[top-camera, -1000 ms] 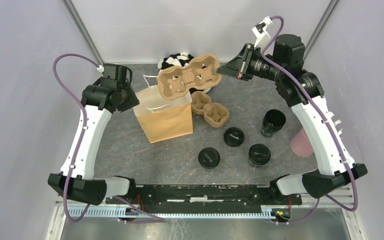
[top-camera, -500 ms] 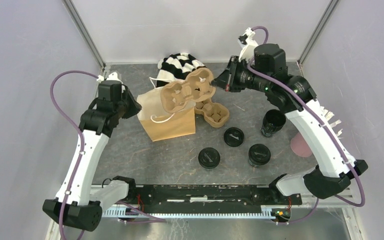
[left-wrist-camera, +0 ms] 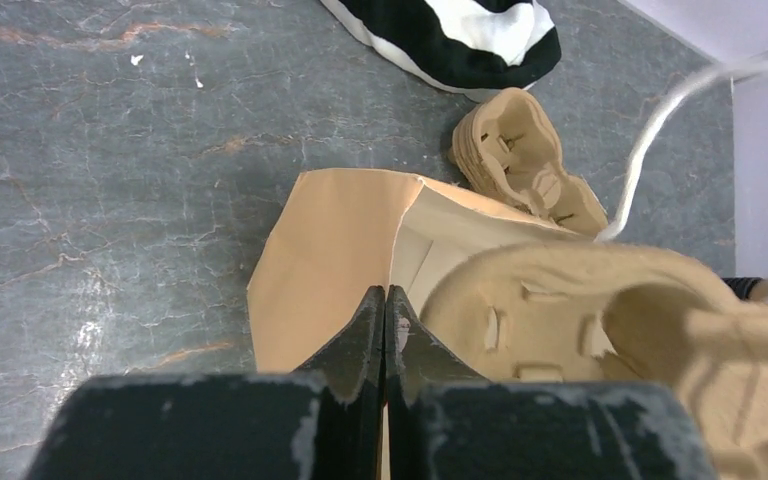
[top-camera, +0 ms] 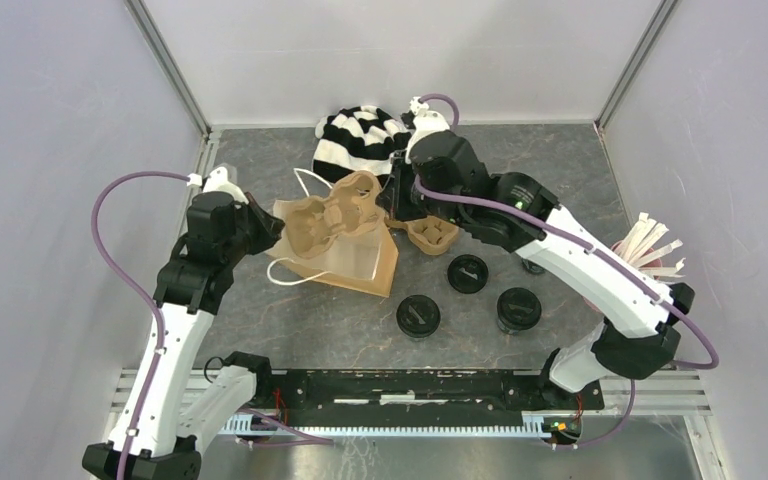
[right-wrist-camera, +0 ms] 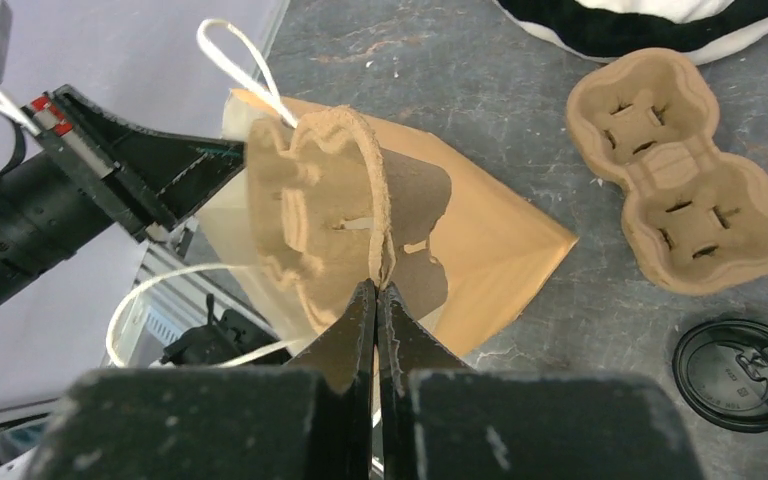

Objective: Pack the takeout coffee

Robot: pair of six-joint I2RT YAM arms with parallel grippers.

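Our left gripper (left-wrist-camera: pixel 385 300) has its jaws pressed together on the rim of the brown paper bag (top-camera: pixel 352 268), right at the edge where the brown outer side meets the paler inside. Our right gripper (right-wrist-camera: pixel 375 295) is likewise closed tight, pinching the thin rim of a moulded cardboard carrier (right-wrist-camera: pixel 310 215) and holding it on edge. The two grippers face each other across the bag's mouth, with the held carrier between them and lying over the opening. We cannot tell whether any of it sits inside the bag.

The two coffee cups (top-camera: pixel 418 317) (top-camera: pixel 518 308) are small and black, with flat round lids on. They stand upright on the grey table (top-camera: pixel 290 335), towards the arm bases from our right gripper and well apart from both grippers. They are near each other but not touching.

A black lid (top-camera: pixel 467 273) lies flat between those cups and the right gripper. A second carrier (top-camera: pixel 432 232) rests on the table just beside the right gripper, close against the bag's side. Beyond both grippers lies a black-and-white striped cloth (top-camera: pixel 355 140). The bag leans over, and its white cord handles (top-camera: pixel 290 276) hang loose around the left gripper. The right arm passes over part of the table, with white sticks (top-camera: pixel 650 243) showing past it.
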